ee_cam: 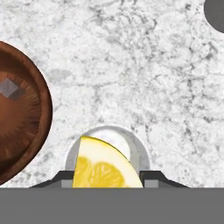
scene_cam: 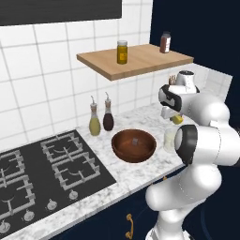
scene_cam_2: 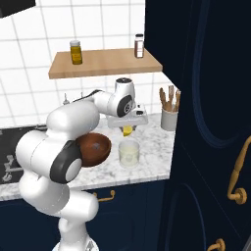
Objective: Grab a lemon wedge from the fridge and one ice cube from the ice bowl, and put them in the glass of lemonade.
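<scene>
1. Left base view: the white arm rises at the lower right and bends over the white marble counter [scene_cam: 140, 171]. Its two-finger gripper [scene_cam: 176, 119] hangs just above the short clear glass of pale lemonade [scene_cam: 169, 139], with a small bright yellow lemon wedge [scene_cam: 177, 120] showing beneath the hand; the arm hides much of both.
2. In the same view the wide, round, reddish-brown wooden ice bowl [scene_cam: 134, 145] sits on the counter just left of the glass, with one tiny pale grey ice cube [scene_cam: 135, 140] lying at its middle. Behind the bowl stand a slim bottle of yellow oil [scene_cam: 94, 123] and a slim bottle of dark vinegar [scene_cam: 108, 117]; the black gas hob [scene_cam: 42, 178] lies to the left.
3. Right base view: the gripper [scene_cam_2: 128, 129] points down, with the wedge [scene_cam_2: 128, 130] caught between its fingers, directly over the glass [scene_cam_2: 129, 153] and clear of its rim. The bowl [scene_cam_2: 94, 148] is just beside the glass, partly behind the arm. A grey pot of wooden utensils [scene_cam_2: 169, 116] stands further back.
4. Hand view: the jaws stand partly closed, clamped on the wedge [ee_cam: 105, 165], cut face towards the camera. The round rim of the glass [ee_cam: 139, 151] lies right behind it. The bowl [ee_cam: 30, 113] is at the left with the cube [ee_cam: 9, 88] inside.
</scene>
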Available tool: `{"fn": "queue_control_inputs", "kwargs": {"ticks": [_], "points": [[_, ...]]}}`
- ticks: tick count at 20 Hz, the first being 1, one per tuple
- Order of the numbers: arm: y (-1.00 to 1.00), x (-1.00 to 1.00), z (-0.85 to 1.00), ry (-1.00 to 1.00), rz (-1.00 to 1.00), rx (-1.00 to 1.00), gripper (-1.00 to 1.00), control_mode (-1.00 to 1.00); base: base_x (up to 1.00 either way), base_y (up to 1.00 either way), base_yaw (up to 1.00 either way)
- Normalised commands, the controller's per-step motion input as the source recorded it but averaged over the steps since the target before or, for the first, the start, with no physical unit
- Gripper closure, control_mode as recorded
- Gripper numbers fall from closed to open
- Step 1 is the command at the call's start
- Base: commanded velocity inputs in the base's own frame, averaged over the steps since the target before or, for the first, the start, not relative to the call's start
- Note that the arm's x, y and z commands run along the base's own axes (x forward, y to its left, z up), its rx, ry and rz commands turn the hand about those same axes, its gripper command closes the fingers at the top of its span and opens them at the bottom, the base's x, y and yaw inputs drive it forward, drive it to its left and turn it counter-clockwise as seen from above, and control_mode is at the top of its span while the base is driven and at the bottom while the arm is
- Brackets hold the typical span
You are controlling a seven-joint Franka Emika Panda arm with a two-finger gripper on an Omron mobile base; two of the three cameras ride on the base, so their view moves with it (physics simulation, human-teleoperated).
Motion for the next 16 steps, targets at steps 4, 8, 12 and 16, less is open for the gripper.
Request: {"fn": "queue_control_inputs", "kwargs": {"ticks": [4,8,12,16], "points": [[0.0,0.0,-0.01,0.0,0.0,0.0,1.0,-1.0,0.0,0.0,0.0],[0.0,0.0,0.0,0.0,0.0,0.0,-1.0,-1.0,0.0,0.0,0.0],[0.0,0.0,0.0,0.0,0.0,0.0,-1.0,-1.0,0.0,0.0,0.0],[0.0,0.0,0.0,0.0,0.0,0.0,-1.0,-1.0,0.0,0.0,0.0]]}}
